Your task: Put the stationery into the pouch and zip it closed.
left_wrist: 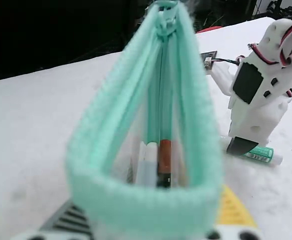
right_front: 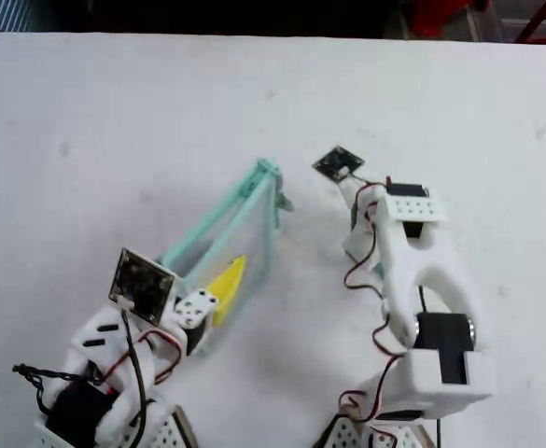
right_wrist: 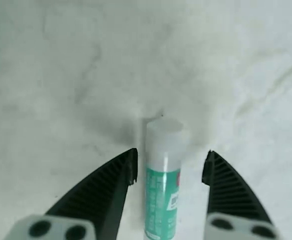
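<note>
Low over the tabletop (right_wrist: 61,75), the right gripper (right_wrist: 170,156) hangs spread wide astride a glue stick (right_wrist: 161,195), its lower end cut off. The green pouch (left_wrist: 141,202) gapes, pens (left_wrist: 164,160) half-hidden inside; its rim masks the left gripper (right_front: 215,299), grip unclear.

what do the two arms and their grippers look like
The left arm and right arm are white plastic with black motor blocks, red and black cables and a dark square camera board at each wrist. The left gripper has a yellow finger; the right gripper has two black ribbed fingers on white bases.
</note>
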`<action>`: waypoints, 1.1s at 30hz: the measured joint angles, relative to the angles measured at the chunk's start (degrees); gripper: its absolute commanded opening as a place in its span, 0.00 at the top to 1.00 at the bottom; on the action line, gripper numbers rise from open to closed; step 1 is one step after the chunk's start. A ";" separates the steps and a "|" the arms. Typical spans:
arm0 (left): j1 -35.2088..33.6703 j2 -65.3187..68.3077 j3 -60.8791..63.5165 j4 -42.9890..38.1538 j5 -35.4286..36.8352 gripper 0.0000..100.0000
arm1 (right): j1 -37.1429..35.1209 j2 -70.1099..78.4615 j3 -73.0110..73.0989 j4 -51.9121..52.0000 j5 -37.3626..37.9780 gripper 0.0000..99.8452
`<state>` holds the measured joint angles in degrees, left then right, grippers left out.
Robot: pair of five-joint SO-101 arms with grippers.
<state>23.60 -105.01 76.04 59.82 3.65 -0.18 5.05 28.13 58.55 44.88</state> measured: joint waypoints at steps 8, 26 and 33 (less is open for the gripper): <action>0.00 0.00 0.00 0.00 0.00 0.82 | 2.64 3.52 -3.08 -0.09 0.00 0.96; 0.00 0.00 0.00 0.00 0.00 0.82 | 2.55 -6.68 -10.02 8.79 0.00 0.98; 0.00 0.00 0.00 0.00 0.00 0.82 | 1.41 -29.27 -19.08 15.21 -2.20 0.98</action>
<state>23.60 -105.01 76.04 59.82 3.65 1.23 -24.22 9.05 73.76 42.68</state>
